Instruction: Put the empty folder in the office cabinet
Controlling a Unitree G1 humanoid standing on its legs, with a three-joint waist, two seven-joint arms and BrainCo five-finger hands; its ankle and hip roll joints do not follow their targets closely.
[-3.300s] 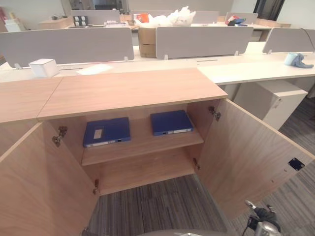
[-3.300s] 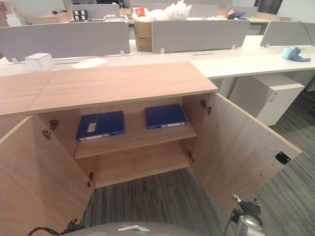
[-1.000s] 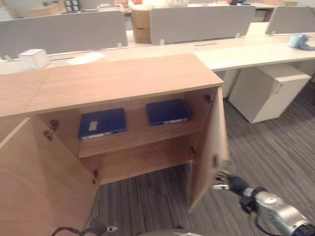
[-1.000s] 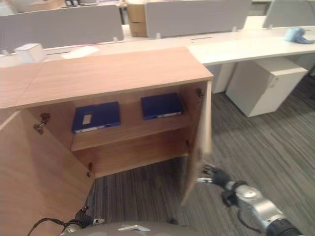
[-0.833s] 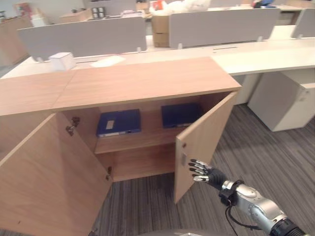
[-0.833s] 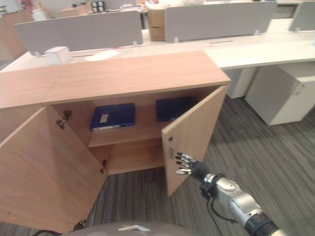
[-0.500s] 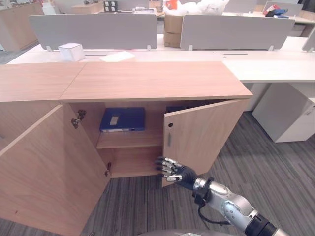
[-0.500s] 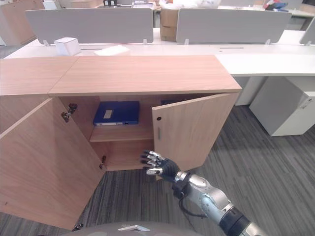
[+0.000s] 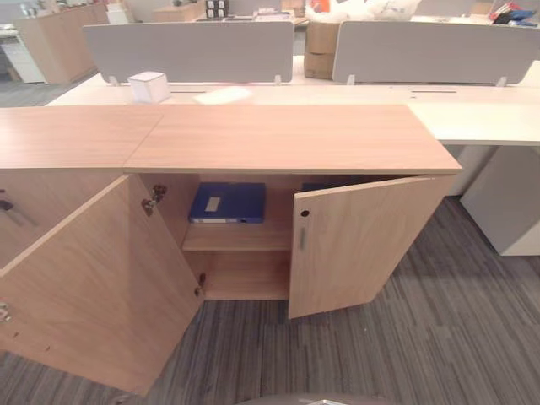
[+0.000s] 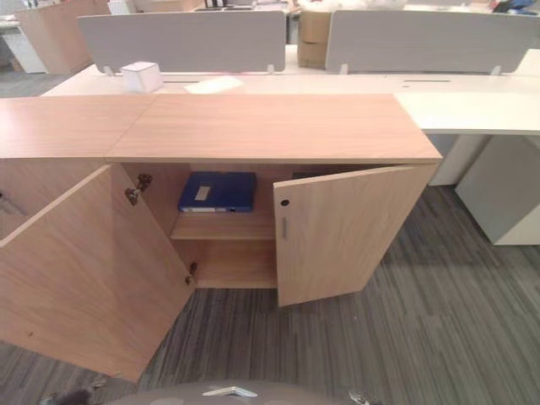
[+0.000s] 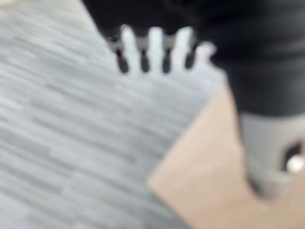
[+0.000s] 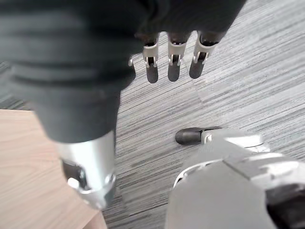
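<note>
The wooden office cabinet (image 9: pixel 287 139) has its left door (image 9: pixel 93 287) swung wide open and its right door (image 9: pixel 363 240) partly shut. A blue folder (image 9: pixel 228 203) lies flat on the upper shelf. A dark edge of a second blue folder (image 9: pixel 316 186) peeks out behind the right door. My left hand (image 11: pixel 155 45) hangs over the carpet beside a wooden panel, fingers straight and holding nothing. My right hand (image 12: pixel 174 67) also hangs over the carpet, fingers relaxed and holding nothing.
Behind the cabinet run white desks with grey dividers (image 9: pixel 198 49), a white box (image 9: pixel 149 86) and a cardboard box (image 9: pixel 321 38). A white pedestal (image 9: pixel 506 202) stands at the right. Striped grey carpet (image 9: pixel 439 337) lies in front.
My right hand pushed the right door from wide open to partly shut, then drew back out of the eye views. The second folder is now mostly hidden. The camera shifted.
</note>
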